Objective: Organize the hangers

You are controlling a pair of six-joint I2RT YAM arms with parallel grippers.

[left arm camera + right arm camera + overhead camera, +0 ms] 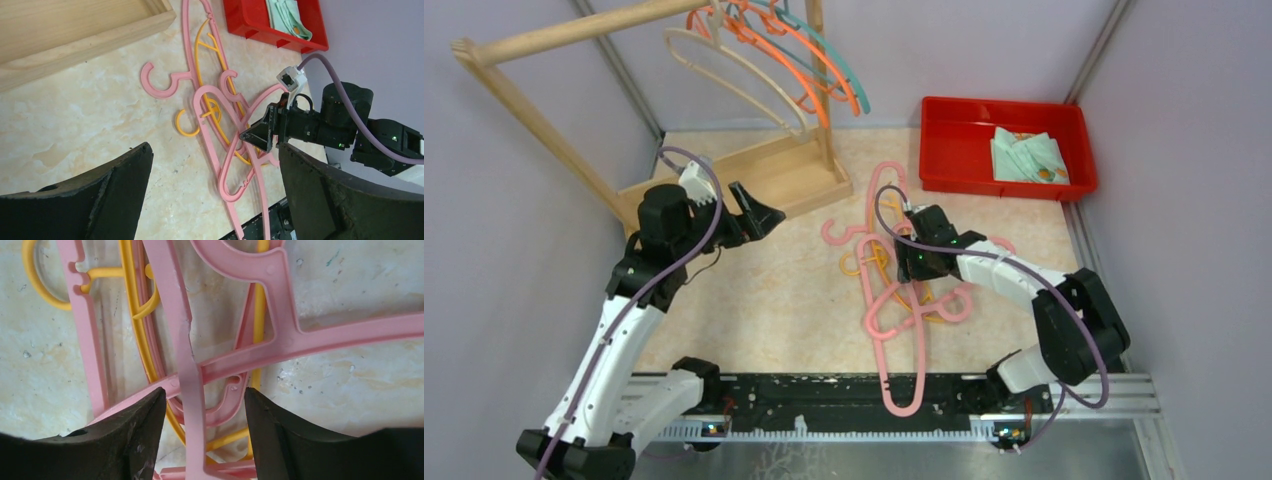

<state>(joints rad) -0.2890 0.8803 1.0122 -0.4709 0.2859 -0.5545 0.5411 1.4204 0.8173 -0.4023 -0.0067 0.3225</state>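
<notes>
Several pink hangers (894, 340) and a yellow hanger (864, 262) lie tangled on the table's middle. Beige (724, 70), orange (809, 60) and teal hangers (844, 70) hang on the wooden rack's pole. My right gripper (911, 272) is low over the pile. In the right wrist view it (204, 392) is open, its jaws on either side of a pink hanger bar (187, 360), with a gap on each side. My left gripper (762, 208) hovers wide open and empty by the rack's base. Its wrist view (215, 147) looks down on the pile (212, 107).
The wooden rack's base tray (774, 175) stands at the back left. A red bin (944, 150) holding folded green cloth (1029, 155) sits at the back right. One long pink hanger reaches over the black rail (824, 390) at the near edge. Grey walls enclose the table.
</notes>
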